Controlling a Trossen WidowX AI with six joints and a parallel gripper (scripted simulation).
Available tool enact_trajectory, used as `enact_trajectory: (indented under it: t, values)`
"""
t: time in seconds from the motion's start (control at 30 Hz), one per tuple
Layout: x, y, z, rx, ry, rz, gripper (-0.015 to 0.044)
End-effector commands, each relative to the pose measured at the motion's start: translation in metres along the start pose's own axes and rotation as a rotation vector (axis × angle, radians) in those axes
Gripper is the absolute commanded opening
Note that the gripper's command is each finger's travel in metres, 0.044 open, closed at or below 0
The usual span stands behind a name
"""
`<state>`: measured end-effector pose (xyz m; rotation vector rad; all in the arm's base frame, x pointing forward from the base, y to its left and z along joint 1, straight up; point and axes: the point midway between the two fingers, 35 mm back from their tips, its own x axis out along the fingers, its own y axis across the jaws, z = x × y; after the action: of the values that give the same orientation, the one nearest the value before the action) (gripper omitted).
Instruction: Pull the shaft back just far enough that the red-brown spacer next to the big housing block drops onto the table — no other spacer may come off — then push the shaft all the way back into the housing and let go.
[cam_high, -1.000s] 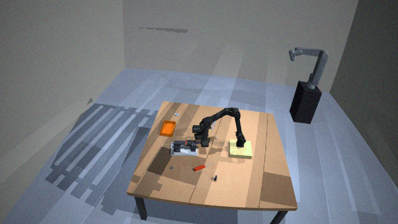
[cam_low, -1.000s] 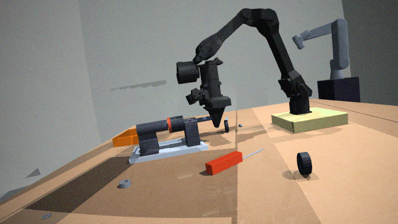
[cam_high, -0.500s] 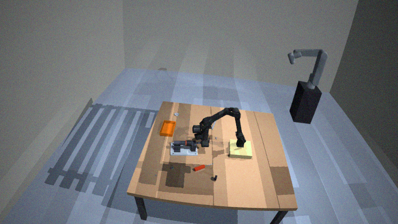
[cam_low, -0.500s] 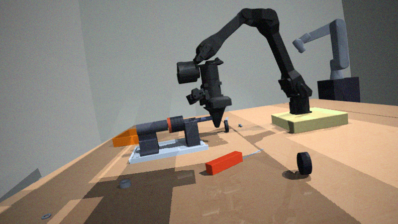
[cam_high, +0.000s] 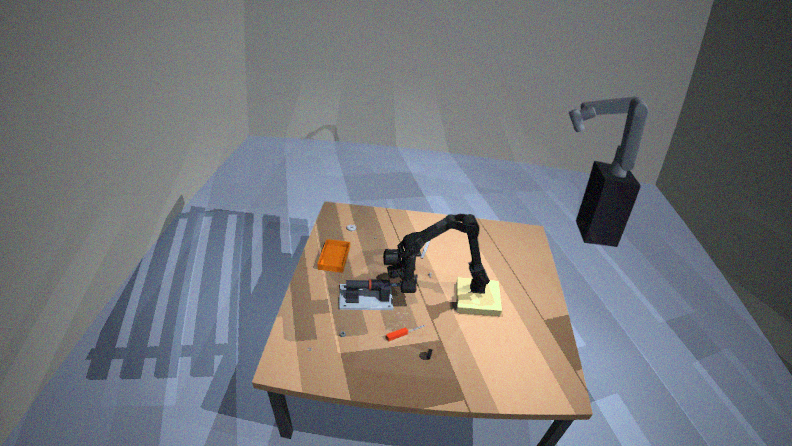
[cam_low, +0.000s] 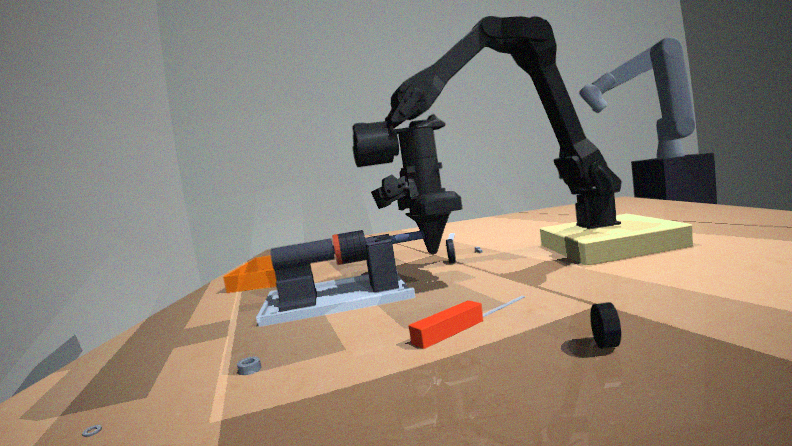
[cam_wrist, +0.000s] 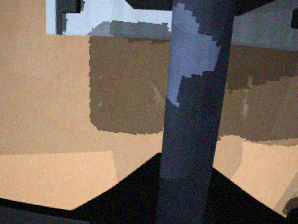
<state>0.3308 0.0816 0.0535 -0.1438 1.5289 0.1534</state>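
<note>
My gripper (cam_low: 432, 239) (cam_high: 407, 287) points down and is shut on the shaft (cam_low: 407, 237) (cam_wrist: 194, 120), a dark blue rod that leaves the right side of the dark support post (cam_low: 382, 268). The red-brown spacer (cam_low: 336, 249) (cam_high: 370, 284) is still up on the shaft line, against the end of the dark housing cylinder (cam_low: 302, 252) (cam_high: 356, 284). Dark spacers (cam_low: 352, 247) fill the space between it and the post. The shaft inside the spacers and housing is hidden. The pale base plate (cam_low: 343, 309) (cam_high: 365, 306) carries the housing and the post.
An orange tray (cam_high: 334, 256) (cam_low: 249, 278) is behind the housing. In front lie a red-handled screwdriver (cam_high: 396, 334) (cam_low: 446, 325), a grey nut (cam_low: 248, 365) and a washer (cam_low: 92, 430). Black discs stand at front right (cam_low: 605, 325) and behind my gripper (cam_low: 451, 250).
</note>
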Motion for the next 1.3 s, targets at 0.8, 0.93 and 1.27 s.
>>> enact_trajectory:
  t: [0.8, 0.93, 1.27]
  values:
    - [0.0, 0.0, -0.0036, 0.001, 0.003, -0.001, 0.0]
    - [0.0, 0.0, -0.0039, 0.001, 0.003, -0.001, 0.0]
    - [0.0, 0.0, -0.0049, 0.001, 0.004, -0.001, 0.0]
